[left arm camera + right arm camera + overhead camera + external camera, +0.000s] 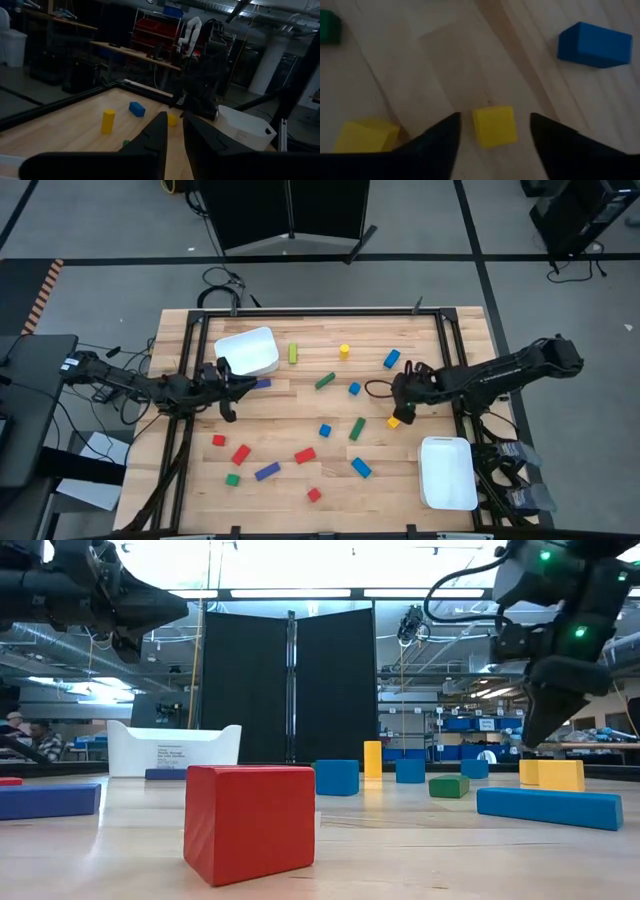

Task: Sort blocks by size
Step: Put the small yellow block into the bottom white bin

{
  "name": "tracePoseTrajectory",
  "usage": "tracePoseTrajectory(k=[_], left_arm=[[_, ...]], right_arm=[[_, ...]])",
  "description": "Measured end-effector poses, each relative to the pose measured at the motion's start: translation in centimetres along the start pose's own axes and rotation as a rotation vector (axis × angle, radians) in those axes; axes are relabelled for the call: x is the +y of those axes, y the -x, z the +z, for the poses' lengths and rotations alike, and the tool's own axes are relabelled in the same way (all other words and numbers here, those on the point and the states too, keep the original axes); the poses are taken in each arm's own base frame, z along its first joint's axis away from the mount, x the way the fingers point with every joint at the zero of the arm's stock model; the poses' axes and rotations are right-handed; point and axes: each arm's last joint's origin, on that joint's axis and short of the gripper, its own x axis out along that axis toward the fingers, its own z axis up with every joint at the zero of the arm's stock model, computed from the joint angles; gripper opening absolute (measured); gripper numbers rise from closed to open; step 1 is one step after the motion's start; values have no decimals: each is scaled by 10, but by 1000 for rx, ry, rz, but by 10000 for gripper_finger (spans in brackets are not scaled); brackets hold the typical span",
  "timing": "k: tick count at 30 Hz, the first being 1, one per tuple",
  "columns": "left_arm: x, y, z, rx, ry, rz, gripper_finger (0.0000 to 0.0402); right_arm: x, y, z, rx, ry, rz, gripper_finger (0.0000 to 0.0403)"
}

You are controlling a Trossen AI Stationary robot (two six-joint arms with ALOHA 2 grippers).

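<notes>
Item: right gripper (493, 119), over the right-hand part of the table, fingers spread wide and set either side of a small yellow cube (494, 127), not yet closed on it and apparently not yet touching it. Flat on the bare wood, roughly centred in the gap, slightly nearer one finger. Neighbours: second yellow block (365, 136) just beside the outer face of one finger; blue block (594, 44) and green block (327, 26) well apart. Destination, presumably: white tray (447, 472) near the right front corner. Remaining blocks (305, 455) scattered across the tabletop, unsorted. Item: left gripper (172, 117), waiting beside the other white tray (245, 350) at the left rear, fingers only slightly apart, holding nothing. Hazards, as judged: uneven closing, with the nearer finger meeting the cube first and sliding or twisting it on the smooth wood, leading to a corner pinch and a drop on lifting. Further descent with the fingers this wide, likely to clip the neighbouring yellow block and push it aside or jam it under a fingertip. Too shallow a grip on so short a piece, likely to squeeze it out sideways. Misjudged size class also possible: two yellow pieces close together, easily confused, with the wrong tray as the result.
</notes>
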Motion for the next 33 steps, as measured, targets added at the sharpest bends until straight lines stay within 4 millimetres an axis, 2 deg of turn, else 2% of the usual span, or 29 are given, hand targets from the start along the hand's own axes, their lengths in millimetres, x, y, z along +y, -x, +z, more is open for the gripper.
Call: tracePoseTrajectory(k=[3,6,9,13,21,25,31,33], left_arm=[[0,0,0,1,0,-1,70],[0,0,0,1,-2,-1,70],[0,0,0,1,-15,-1,70],[-1,0,1,-3,-16,-20,70],[-1,0,1,0,-16,-30,70],[-1,0,1,0,-17,-29,70],[-1,0,1,1,-17,-30,70],[-1,0,1,1,-18,-29,70]], right_arm=[[-2,-1,3,9,5,31,335],[-6,-6,6,21,5,24,372],[-10,-17,9,67,14,15,385],[-13,-33,11,154,27,12,378],[-12,-49,12,235,39,52,322],[-11,-49,12,237,37,65,267],[-10,-49,12,246,24,91,156],[-11,-48,12,238,16,83,143]])
